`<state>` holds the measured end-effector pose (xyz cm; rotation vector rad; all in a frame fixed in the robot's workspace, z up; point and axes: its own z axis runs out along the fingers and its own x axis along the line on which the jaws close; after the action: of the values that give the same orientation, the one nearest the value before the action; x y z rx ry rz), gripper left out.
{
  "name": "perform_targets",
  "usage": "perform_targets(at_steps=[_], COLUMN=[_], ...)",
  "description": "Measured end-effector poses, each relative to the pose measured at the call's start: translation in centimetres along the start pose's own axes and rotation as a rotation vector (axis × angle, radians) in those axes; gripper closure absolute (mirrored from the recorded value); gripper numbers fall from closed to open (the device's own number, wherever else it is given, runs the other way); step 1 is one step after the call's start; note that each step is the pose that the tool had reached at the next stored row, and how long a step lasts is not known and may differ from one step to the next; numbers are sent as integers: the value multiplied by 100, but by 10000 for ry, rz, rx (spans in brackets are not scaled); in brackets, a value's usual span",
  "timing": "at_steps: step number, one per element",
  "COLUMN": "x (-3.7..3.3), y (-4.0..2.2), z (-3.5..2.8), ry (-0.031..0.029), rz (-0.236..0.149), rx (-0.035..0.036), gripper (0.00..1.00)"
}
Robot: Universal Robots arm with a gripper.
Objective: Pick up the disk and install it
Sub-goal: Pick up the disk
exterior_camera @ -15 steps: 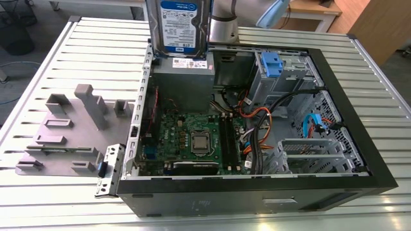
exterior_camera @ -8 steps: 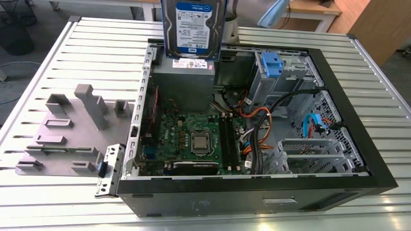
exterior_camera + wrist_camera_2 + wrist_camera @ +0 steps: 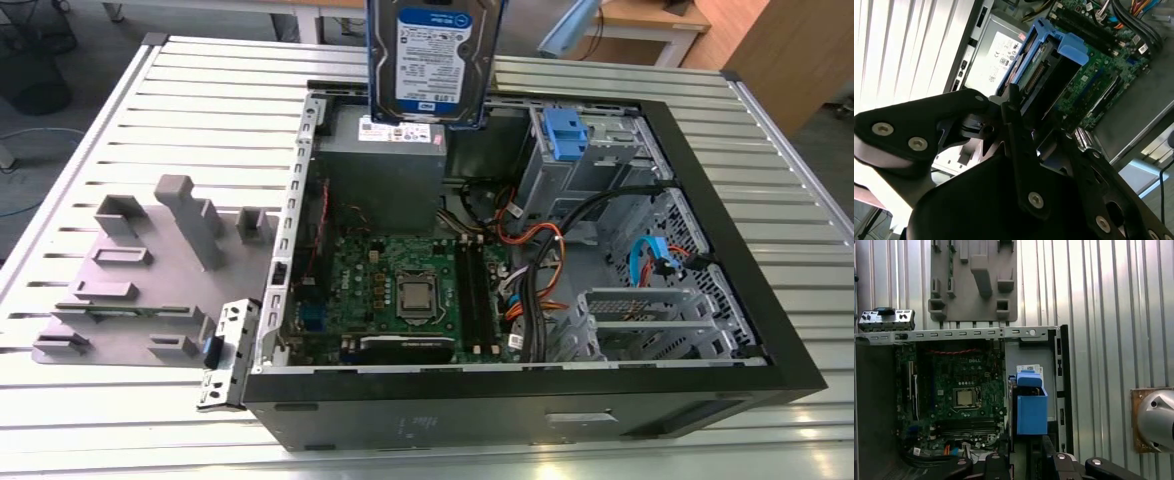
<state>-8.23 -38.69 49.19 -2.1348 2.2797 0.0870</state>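
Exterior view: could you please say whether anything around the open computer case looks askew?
A small grey metal port plate leans tilted outside the black case, at its corner on the exterior view's left, seemingly detached. The blue-framed silver disk hangs above.

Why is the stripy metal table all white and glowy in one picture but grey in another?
In the second wrist view, light glares off the ribbed silver metal table and washes it nearly white; in the exterior view it also looks bright and largely whitish; in the first wrist view it is grey, and the open black computer case looks shadier inside.
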Motion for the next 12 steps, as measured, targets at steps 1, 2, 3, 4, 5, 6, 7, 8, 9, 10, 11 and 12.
perform_targets(at_steps=[1, 2, 3, 4, 5, 6, 7, 8, 9, 10, 11, 12], x=[-2, -4, -6, -8, -10, -12, -14, -16, -17, -19, -21, -22], y=[-33, -65, -99, -127, -154, -183, -213, -241, -269, -293, -318, -341], z=[0, 1, 1, 2, 3, 3, 4, 4, 5, 5, 6, 6], ry=[0, 0, 0, 0, 0, -1, 0, 0, 0, 0, 0, 0], rz=[1, 0, 0, 0, 1, 1, 0, -1, 0, 1, 0, 0], rx=[0, 0, 0, 0, 0, 0, 0, 0, 0, 0, 0, 0], gripper=[65, 65, 65, 65, 65, 65, 65, 65, 65, 65, 65, 65])
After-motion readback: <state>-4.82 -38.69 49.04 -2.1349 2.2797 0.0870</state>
